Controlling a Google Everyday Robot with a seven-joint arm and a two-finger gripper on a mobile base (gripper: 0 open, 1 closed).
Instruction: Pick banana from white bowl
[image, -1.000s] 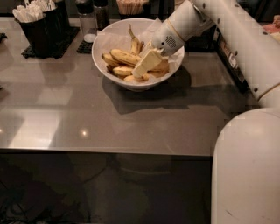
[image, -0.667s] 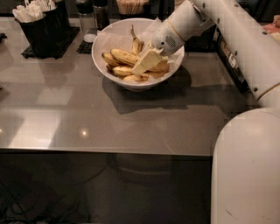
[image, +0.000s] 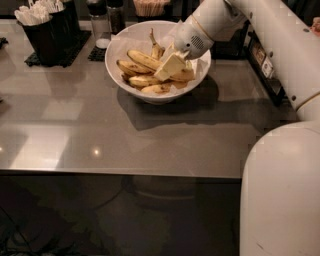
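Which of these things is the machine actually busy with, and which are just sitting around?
Part of the job:
- banana, the longest one
- white bowl holding it
- gripper, down inside the bowl among the fruit

Just lying about:
- shorter bananas
- black cutlery holder
- shakers
- wooden sticks
- table

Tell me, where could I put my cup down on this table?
The grey counter in front of the white bowl is bare, left to right up to the robot's body. The back is crowded: black cutlery holder, shakers, and the bowl itself, where the gripper reaches down among the bananas.
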